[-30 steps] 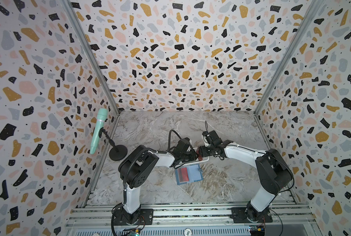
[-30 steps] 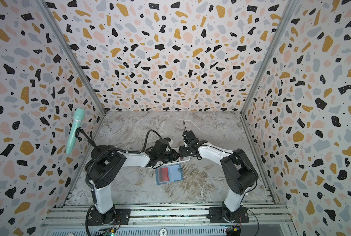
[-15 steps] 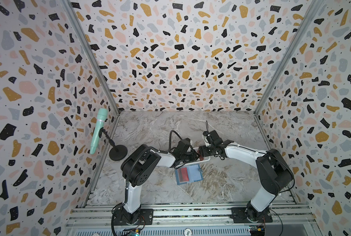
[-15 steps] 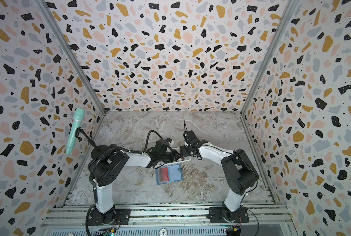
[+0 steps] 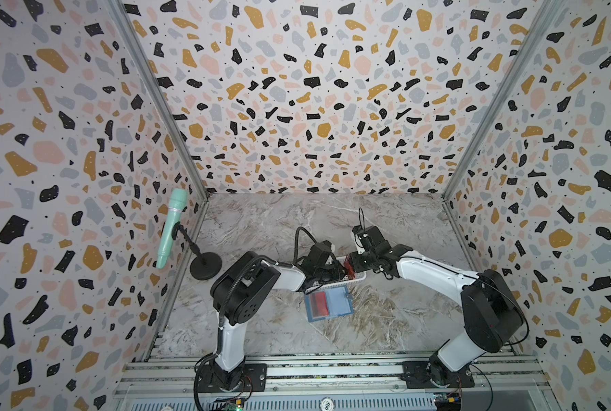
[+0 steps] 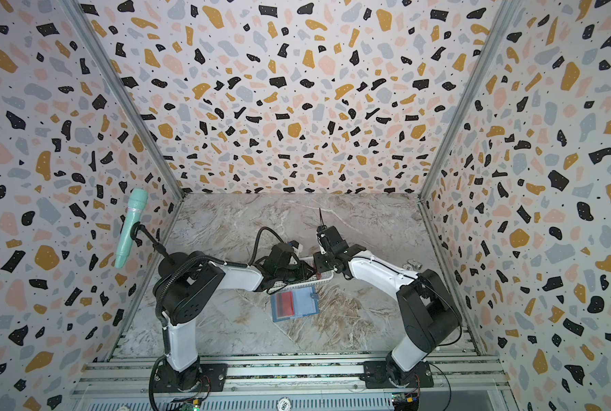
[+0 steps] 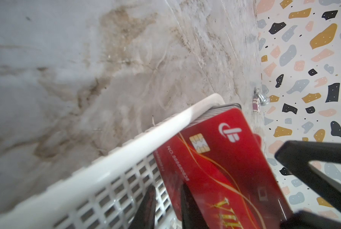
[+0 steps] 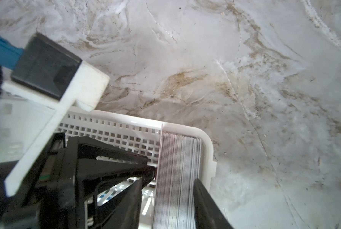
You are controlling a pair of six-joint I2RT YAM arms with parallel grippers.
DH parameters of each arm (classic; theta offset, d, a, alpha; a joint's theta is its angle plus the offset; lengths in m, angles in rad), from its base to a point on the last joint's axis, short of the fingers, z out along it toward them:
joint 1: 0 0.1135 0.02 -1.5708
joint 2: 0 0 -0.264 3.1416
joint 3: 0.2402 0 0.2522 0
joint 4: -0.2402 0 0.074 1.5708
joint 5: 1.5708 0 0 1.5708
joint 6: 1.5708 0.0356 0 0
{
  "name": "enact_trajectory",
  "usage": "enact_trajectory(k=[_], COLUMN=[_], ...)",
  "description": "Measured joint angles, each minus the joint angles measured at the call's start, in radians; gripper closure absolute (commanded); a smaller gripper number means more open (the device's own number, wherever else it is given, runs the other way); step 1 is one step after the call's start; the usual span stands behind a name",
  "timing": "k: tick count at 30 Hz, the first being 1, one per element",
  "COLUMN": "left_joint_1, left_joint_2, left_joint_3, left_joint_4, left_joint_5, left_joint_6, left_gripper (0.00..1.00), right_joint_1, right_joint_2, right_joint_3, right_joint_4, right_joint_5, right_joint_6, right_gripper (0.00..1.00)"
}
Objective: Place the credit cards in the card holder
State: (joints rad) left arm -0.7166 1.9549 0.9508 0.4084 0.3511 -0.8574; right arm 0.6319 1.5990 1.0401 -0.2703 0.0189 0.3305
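right gripper half open: I see the credit cards stacked between its fingers, one touching, one just off. left gripper barely parted, empty, tip against front card.

- My left arm and right arm wear smooth white shells.
- I see big black joints with tiny screws at the bends.
- A black cable loops from the left arm.
- Each arm stands on a black base.
- My left gripper has thin black fingers.
- A black camera sits on a white holder.
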Motion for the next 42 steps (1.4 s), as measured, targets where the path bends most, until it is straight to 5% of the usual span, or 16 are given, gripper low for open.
enact_trajectory(k=[16, 24, 31, 42], left_joint_1=[-0.001, -0.005, -0.005, -0.005], left_joint_2=[0.000, -0.033, -0.220, -0.410], left_joint_3=[0.000, 0.000, -0.073, -0.171], left_joint_4=[-0.001, -0.021, 0.001, 0.109], left_joint_5=[0.000, -0.016, -0.023, -0.014], left_joint_6=[0.000, 0.009, 0.028, 0.023], left_gripper=[0.75, 0.75, 0.73, 0.69], right_joint_1=[0.010, 0.012, -0.017, -0.117], right_joint_2=[0.014, 0.007, -0.095, -0.296], right_joint_3=[-0.006, -0.006, -0.006, -0.100], right_joint_4=[0.001, -0.003, -0.008, 0.064], right_joint_5=[-0.007, -0.002, -0.019, -0.193], right_joint_6=[0.028, 0.085, 0.118, 0.133], right_gripper=[0.95, 0.98, 0.99, 1.00])
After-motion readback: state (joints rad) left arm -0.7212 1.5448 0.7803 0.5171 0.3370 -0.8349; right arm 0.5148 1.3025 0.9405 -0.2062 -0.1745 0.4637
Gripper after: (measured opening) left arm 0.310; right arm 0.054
